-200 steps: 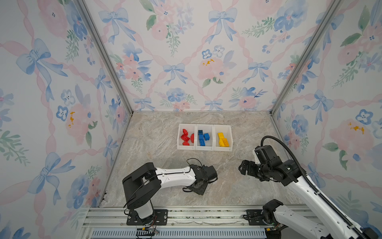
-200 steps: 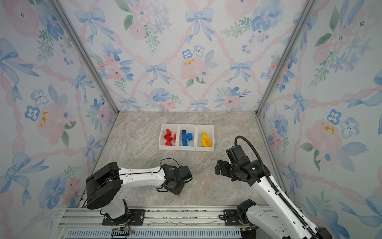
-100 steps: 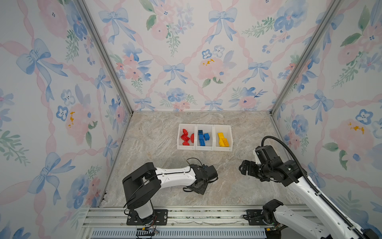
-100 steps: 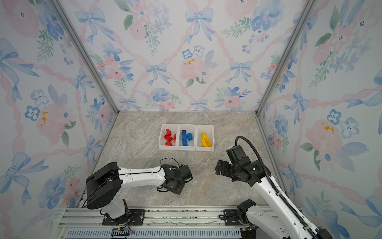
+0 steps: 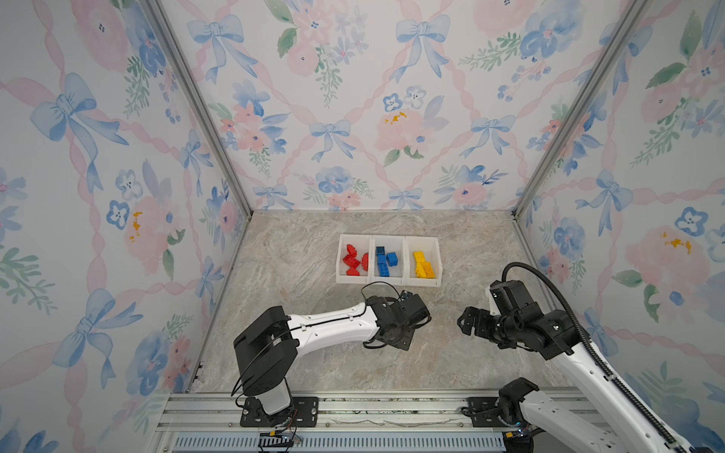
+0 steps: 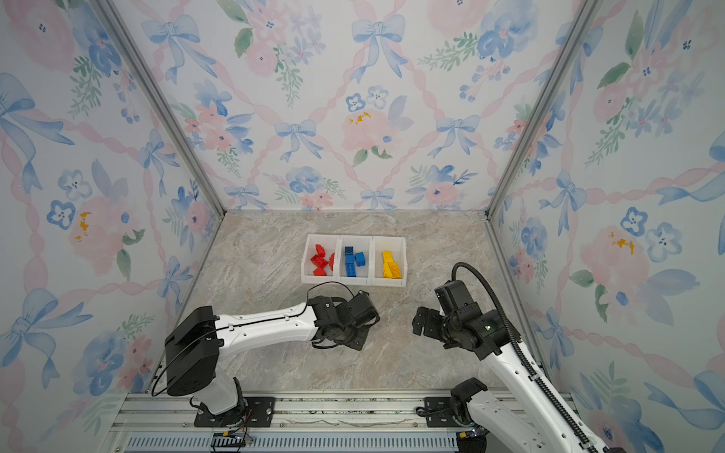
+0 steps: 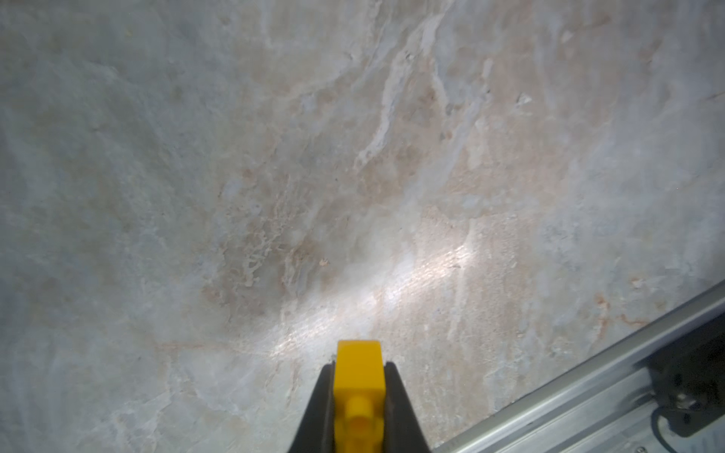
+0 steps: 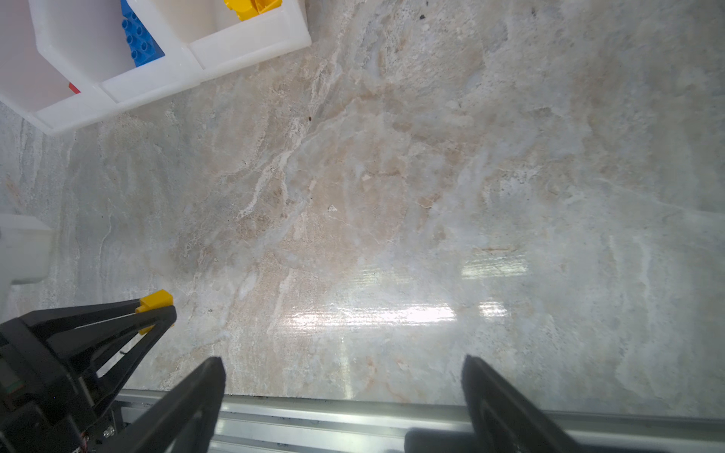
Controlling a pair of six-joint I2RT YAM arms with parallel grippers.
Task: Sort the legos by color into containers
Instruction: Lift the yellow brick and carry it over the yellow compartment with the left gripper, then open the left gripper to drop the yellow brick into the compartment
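A: State at that frame?
B: Containers sat at the back of the worktop, with legos inside, red, blue and yellow, one colour per bin. Left end effector was clamped on a yellow brick, low over the worktop and well short of the bins. The brick was off the surface. Right end effector stood wide apart, empty.
A: Best way to do the carry?
B: My call: lift above the bin wall first, centre over the yellow bin, release low. The grip looked to be near the tips, so move slowly.
A: Surfaces?
B: Worktop was glossy marble-look with glare streaks. Bins were smooth white plastic with straight walls. The brick was hard, shiny and studded, probably slippery.
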